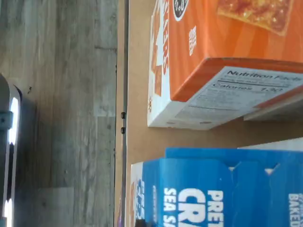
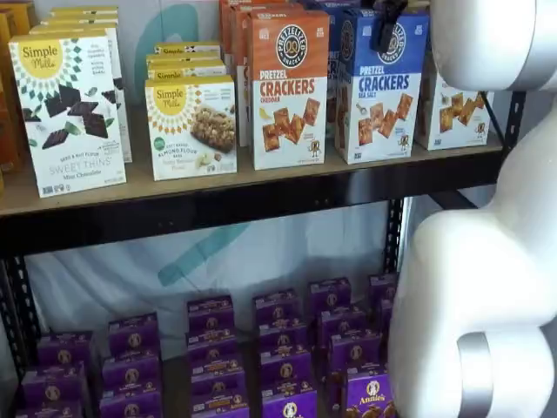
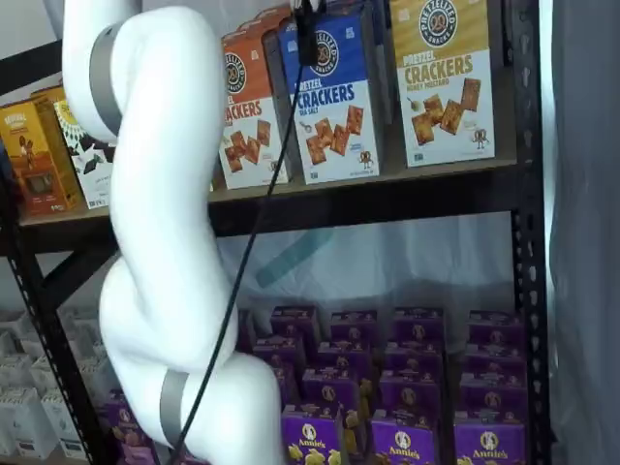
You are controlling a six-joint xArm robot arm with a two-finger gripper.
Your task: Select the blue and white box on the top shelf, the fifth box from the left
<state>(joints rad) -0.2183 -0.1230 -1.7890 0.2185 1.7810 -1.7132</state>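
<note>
The blue and white box (image 2: 379,104) stands upright on the top shelf (image 2: 218,202), between an orange cheddar box and a yellow-topped box; both shelf views show it (image 3: 337,121). My gripper (image 2: 388,24) comes down over the box's top edge. One black finger (image 3: 306,34) lies flat against the box's upper front face, and the other finger is hidden behind the box. The gripper is shut on the box. In the wrist view the box's blue top (image 1: 222,189) is very close, with the tan shelf board (image 1: 137,127) under it.
The orange cheddar box (image 2: 289,87) stands close beside the blue one. The yellow-topped cracker box (image 3: 444,77) flanks its other side. Simple Mills boxes (image 2: 68,109) fill the shelf's left part. Purple Annie's boxes (image 2: 278,348) crowd the lower shelf. My white arm (image 3: 155,242) hangs in front of the rack.
</note>
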